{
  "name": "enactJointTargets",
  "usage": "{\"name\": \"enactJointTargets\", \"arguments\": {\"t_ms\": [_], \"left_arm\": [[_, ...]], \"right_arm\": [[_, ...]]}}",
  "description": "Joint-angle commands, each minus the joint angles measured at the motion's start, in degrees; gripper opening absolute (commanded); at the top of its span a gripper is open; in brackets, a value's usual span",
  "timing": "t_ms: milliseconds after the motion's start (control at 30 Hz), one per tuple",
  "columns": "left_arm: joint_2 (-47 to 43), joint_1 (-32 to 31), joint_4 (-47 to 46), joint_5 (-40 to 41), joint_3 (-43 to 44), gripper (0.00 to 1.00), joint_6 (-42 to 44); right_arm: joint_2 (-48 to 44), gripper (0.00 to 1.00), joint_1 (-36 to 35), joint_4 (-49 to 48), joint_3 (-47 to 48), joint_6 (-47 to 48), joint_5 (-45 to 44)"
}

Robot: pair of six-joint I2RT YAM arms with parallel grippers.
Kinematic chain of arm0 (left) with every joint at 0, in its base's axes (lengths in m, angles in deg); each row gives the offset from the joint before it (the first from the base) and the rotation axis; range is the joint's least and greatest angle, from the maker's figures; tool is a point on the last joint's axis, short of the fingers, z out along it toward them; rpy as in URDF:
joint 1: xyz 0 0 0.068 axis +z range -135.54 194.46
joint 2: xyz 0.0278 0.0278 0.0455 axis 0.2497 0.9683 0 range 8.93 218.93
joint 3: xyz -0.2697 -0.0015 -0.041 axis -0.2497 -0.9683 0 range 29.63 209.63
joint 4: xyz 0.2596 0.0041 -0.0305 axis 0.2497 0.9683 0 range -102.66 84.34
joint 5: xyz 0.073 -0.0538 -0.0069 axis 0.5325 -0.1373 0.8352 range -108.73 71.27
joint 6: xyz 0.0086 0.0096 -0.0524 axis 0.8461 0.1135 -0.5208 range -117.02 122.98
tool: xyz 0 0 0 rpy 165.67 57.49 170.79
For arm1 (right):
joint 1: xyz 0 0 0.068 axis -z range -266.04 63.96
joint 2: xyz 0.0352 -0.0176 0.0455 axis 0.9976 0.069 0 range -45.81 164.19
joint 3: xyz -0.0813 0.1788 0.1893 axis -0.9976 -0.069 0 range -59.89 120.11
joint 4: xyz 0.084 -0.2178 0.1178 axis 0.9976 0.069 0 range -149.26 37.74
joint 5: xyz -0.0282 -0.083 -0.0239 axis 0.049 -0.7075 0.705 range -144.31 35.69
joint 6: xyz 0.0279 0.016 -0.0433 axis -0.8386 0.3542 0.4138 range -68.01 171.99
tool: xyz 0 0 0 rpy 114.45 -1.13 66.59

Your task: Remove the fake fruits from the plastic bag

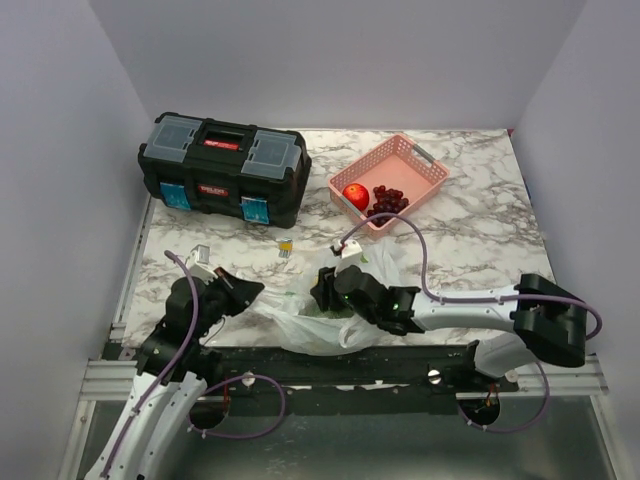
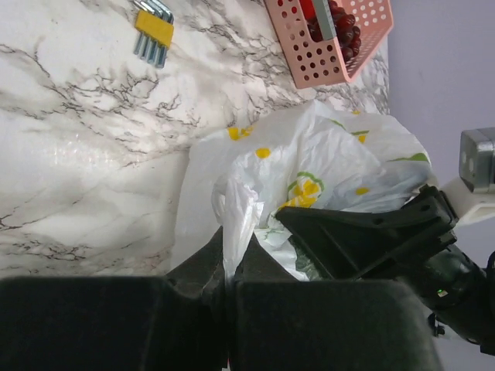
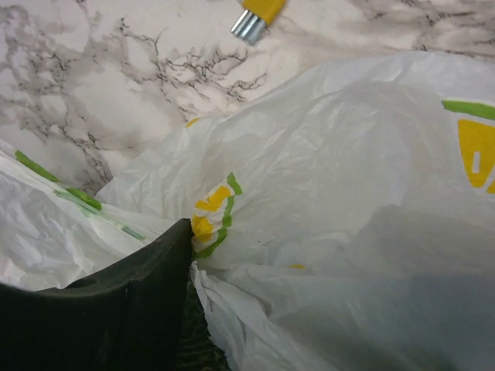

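Note:
The crinkly white plastic bag (image 1: 318, 328) lies at the table's near edge, between the arms. My left gripper (image 1: 250, 293) is shut on a twisted fold of the bag's edge (image 2: 232, 232). My right gripper (image 1: 330, 290) reaches into the bag from the right. Only one of its fingers (image 3: 124, 309) shows, since the bag (image 3: 348, 193) covers the other. A dull-green patch of melon (image 3: 189, 348) shows beside that finger, and in the left wrist view (image 2: 305, 263). The red apple (image 1: 355, 193) and the dark red grapes (image 1: 389, 200) lie in the pink basket (image 1: 420, 160).
A black toolbox (image 1: 222, 167) stands at the back left. A yellow-handled hex key set (image 1: 285, 247) lies on the marble between the toolbox and the bag. It also shows in the left wrist view (image 2: 153, 31). Walls close in the table on three sides.

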Motion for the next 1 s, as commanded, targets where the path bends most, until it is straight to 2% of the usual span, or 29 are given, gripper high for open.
{"name": "enactJointTargets", "arguments": {"t_ms": [0, 100, 233, 333, 400, 533, 667, 767, 967], "left_arm": [[1.15, 0.32, -3.12, -0.67, 1.65, 0.00, 4.10], [5.45, 0.30, -6.13, -4.43, 4.20, 0.00, 7.37], [15.10, 0.30, -7.03, -6.24, 13.02, 0.00, 13.35], [22.91, 0.30, -8.96, -8.38, 20.82, 0.00, 17.09], [27.47, 0.32, -9.48, -10.25, 26.25, 0.00, 19.53], [36.57, -1.41, -6.41, -11.79, 36.29, 0.00, 22.44], [40.47, -1.43, -15.80, -18.96, 34.90, 0.00, 17.54], [42.17, -1.45, -20.70, -21.88, 34.74, 0.00, 17.09], [40.15, -1.46, -13.99, -15.01, 34.07, 0.00, 25.26]], "right_arm": [[-4.26, 0.55, -0.10, 7.50, -3.83, -1.99, -7.44], [-7.28, 0.66, -0.12, 10.36, -1.80, 0.42, -8.99], [-9.16, 0.81, -0.05, 12.93, 3.85, 6.13, -7.61], [-8.93, 0.88, -0.06, 15.95, 9.35, 9.84, -5.67], [-8.60, 0.88, -0.13, 17.79, 12.15, 10.94, -4.72], [-9.18, 0.87, -0.06, 17.62, 9.85, 10.30, -2.71], [-12.10, 0.86, -0.13, 15.67, 6.60, 8.89, 1.82], [-13.29, 0.86, -0.05, 13.73, 4.81, 8.57, 2.27], [-11.25, 0.85, -0.08, 11.69, 4.52, 5.54, 2.79]]}}
